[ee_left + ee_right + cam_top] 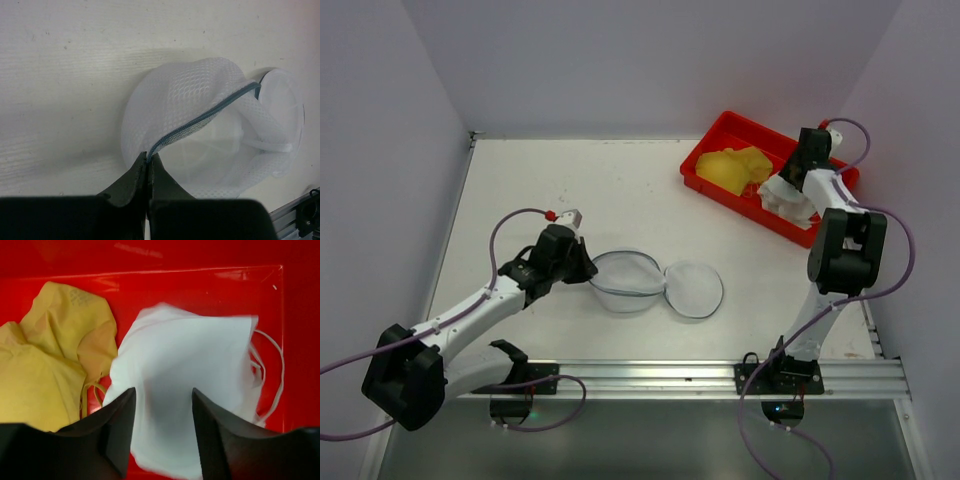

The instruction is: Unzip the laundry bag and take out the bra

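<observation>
The white mesh laundry bag [630, 280] lies unzipped in the middle of the table, its two bowl-like halves spread side by side; the other half [694, 288] lies to the right. My left gripper [583, 262] is shut on the bag's grey zipper rim [200, 119] at its left edge [148, 156]. The bag looks hollow inside. My right gripper [163, 395] is open above a white bra [190, 405] that lies in the red tray [720, 135]. The bra also shows in the top view [788, 196].
A yellow garment [734, 168] lies in the left part of the red tray, beside the white bra; it also shows in the right wrist view [45, 360]. The tray stands at the back right near the wall. A metal rail [700, 375] runs along the near table edge.
</observation>
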{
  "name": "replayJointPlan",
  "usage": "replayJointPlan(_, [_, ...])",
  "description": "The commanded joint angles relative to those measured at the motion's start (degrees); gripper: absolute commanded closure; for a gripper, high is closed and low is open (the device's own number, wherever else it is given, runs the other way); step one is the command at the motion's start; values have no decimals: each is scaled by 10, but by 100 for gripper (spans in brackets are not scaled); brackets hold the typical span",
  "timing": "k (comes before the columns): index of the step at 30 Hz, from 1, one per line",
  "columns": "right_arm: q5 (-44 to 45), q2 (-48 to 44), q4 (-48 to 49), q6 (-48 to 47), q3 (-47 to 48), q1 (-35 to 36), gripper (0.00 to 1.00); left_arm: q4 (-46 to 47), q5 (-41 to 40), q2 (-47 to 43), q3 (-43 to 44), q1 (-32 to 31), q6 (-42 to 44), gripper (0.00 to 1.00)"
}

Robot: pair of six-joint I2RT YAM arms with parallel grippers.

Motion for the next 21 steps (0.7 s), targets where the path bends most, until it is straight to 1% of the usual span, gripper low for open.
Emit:
replayJointPlan(1, [-7, -29, -31, 16, 54, 3, 46, 23, 8, 6, 3, 5, 19, 100])
replayJointPlan(5, [-57, -99, -45, 17, 44, 7, 13, 24, 5, 8, 4, 4, 17, 100])
replayJointPlan(8, [-95, -156, -71, 9, 38, 21, 2, 26, 1, 9, 2, 4, 15, 100])
replayJointPlan(11, [-150, -222, -91, 22, 2, 43, 2, 29, -6, 11, 1, 5, 12, 100])
replayJointPlan(12, [-172, -237, -98, 26, -29, 62, 2, 28, -5, 11, 1, 5, 12, 100])
replayJointPlan(14, [-187, -282, -113, 36, -67, 88, 2, 25, -24, 9, 4, 5, 8, 100])
replayJointPlan(15, [-197, -295, -125, 45, -85, 118, 2, 25, -28, 9, 5, 5, 7, 100])
replayJointPlan(17, [-225, -330, -130, 69, -154, 144, 3, 30, -48, 6, 1, 4, -3, 100])
replayJointPlan(18, [-229, -341, -134, 76, -201, 172, 4, 30, -53, 5, 0, 6, -7, 100])
replayJointPlan(20, [-200, -370, -147, 97, -248, 201, 4, 30, -67, 3, 2, 6, -13, 100])
replayJointPlan(21, [-194, -380, -147, 107, -297, 225, 4, 28, -70, 2, 3, 5, -16, 100])
